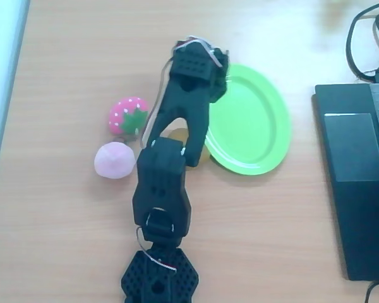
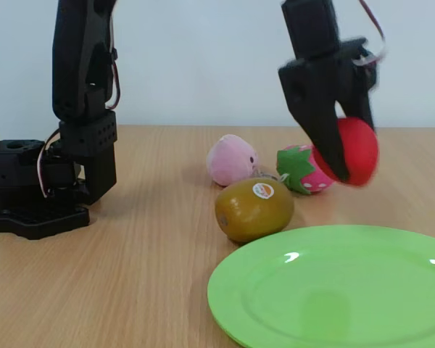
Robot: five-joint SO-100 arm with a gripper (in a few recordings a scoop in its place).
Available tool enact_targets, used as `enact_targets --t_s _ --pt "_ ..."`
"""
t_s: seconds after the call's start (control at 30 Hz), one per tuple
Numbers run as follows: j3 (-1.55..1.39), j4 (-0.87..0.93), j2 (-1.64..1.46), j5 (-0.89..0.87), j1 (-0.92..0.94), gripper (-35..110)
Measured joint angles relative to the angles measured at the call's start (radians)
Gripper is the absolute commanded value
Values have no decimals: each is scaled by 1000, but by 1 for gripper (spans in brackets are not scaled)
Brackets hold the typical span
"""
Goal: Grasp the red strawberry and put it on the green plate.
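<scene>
Transport step in hand: red strawberry (image 2: 357, 151) lifted clear of table (image 2: 130, 254), clamped between gripper (image 2: 344, 148) fingers, one dark finger (image 2: 326, 138) crossing its front in fixed view. Fruit hanging in the air at about 12 o'clock from the near part of green plate (image 2: 333, 290), above and behind the rim, well off the surface. Slight blur on the fruit; leafy cap not distinguishable.

Overhead view: arm (image 1: 177, 120) reaching from base at 6 o'clock toward wrist at 12 o'clock, wrist end overlapping the 10 o'clock edge of green plate (image 1: 252, 126). Strawberry itself hidden under the arm there.

Other items on table, fixed view: brown kiwi (image 2: 254, 209) with sticker, just beyond the plate's rim at 11 o'clock; pink dotted strawberry (image 2: 304, 170) and pale pink peach (image 2: 230, 159) behind it, close together. All resting, none touched by the gripper. Laptop (image 1: 354, 177) at 3 o'clock of plate in overhead view, well apart.

Judgement: grasp done, carry part-way. Next move calls for shifting the gripper further over the plate's middle, lowering until fruit is near the surface, then parting the fingers. Risk: round toy likely to roll on release; low drop near centre advisable, raised rim should help contain it.
</scene>
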State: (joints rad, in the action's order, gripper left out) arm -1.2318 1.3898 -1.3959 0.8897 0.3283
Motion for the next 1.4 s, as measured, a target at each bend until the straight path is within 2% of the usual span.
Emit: enact_targets --t_s 0.33,0.63,0.9,1.0,1.4 --pt "252 -20 347 -238 89 1" --pt "339 -69 477 -293 118 3" --pt "342 -69 479 -293 121 31" --pt "342 -69 479 -293 121 37" --pt "207 -72 356 -308 120 44"
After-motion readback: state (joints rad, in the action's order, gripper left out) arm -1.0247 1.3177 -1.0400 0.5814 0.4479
